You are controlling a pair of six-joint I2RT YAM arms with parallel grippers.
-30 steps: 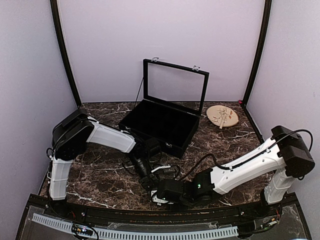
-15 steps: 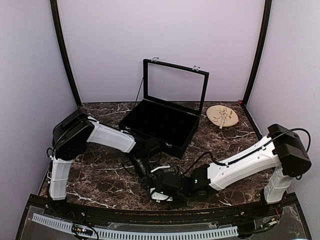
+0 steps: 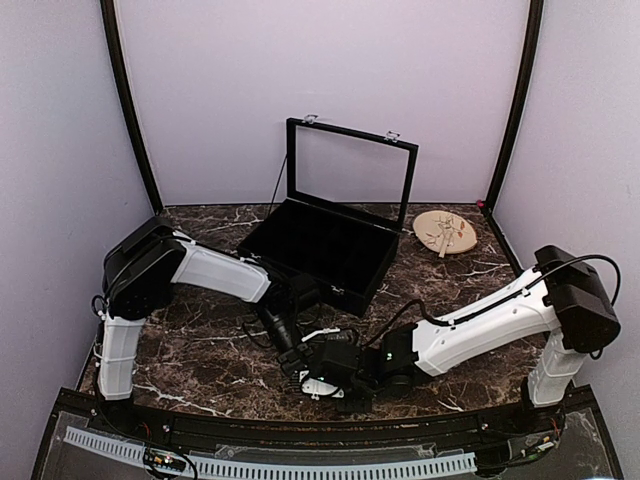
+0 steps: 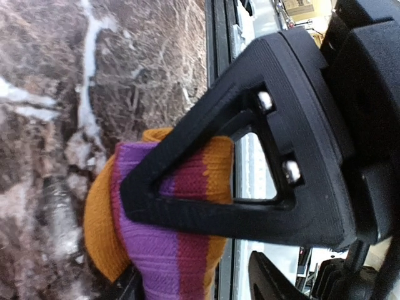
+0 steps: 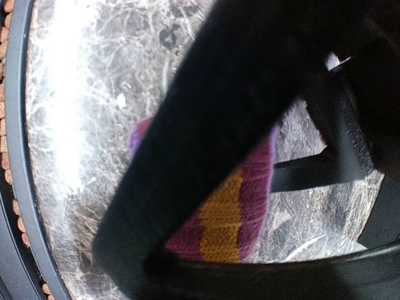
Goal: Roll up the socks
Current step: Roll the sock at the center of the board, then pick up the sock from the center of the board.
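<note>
One of the socks, striped purple, orange and red, is bunched low over the marble table near its front edge. In the top view both grippers meet over it and hide it. My left gripper straddles it: its upper finger crosses the fabric with slack around it, jaws open. My right gripper comes in from the right. Its broad black finger lies across the sock and the other runs beneath, pinching the fabric.
A black case with its glass lid raised stands behind the grippers at centre. A round wooden dish lies at the back right. Black cables trail between the arms. The table's front rail is just below the grippers.
The right arm has reached left up to the left gripper and its jaws have closed on the striped sock. The left jaws have widened.
</note>
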